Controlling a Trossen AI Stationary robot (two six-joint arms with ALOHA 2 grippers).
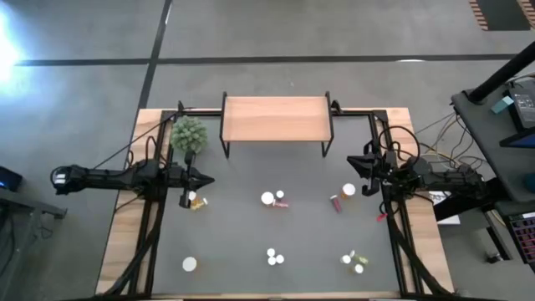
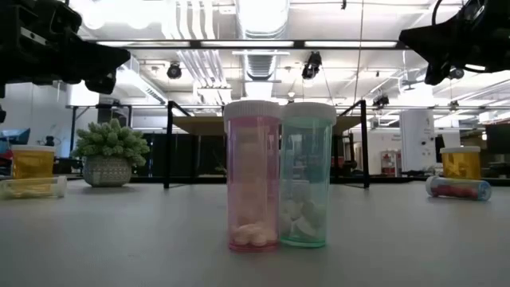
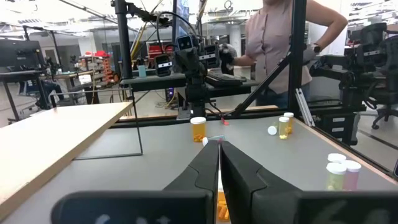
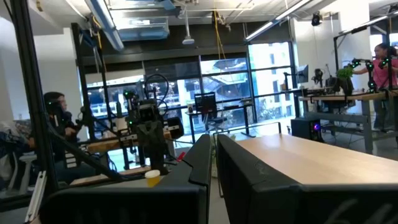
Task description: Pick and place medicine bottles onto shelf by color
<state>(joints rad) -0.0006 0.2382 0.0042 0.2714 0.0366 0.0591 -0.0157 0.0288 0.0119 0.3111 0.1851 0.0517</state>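
On the dark mat [image 1: 251, 242], the medicine bottles lie scattered, none on the shelf [image 1: 274, 118], whose light wood top at the far edge of the mat carries nothing. An orange bottle [image 1: 197, 201] lies just beside the left gripper [image 1: 206, 179], whose fingers are pressed together on nothing, near the spiky green plant [image 1: 189, 134]. The right gripper [image 1: 354, 163] hangs above the mat at the opposite side, also closed and empty, with another orange bottle [image 1: 349, 190] standing near it and a red-filled one [image 1: 336, 202] lying on its side close by. At mid-mat stands a white-capped bottle with a pink one lying against it [image 1: 279, 201]. Nearer the front edge, a pink bottle [image 2: 253, 177] and a pale green bottle [image 2: 307, 175] stand upright and touching, both holding white tablets. No label or writing can be read on any bottle. Beyond the table, the left wrist view shows a person [image 3: 280, 43] in a pink top.
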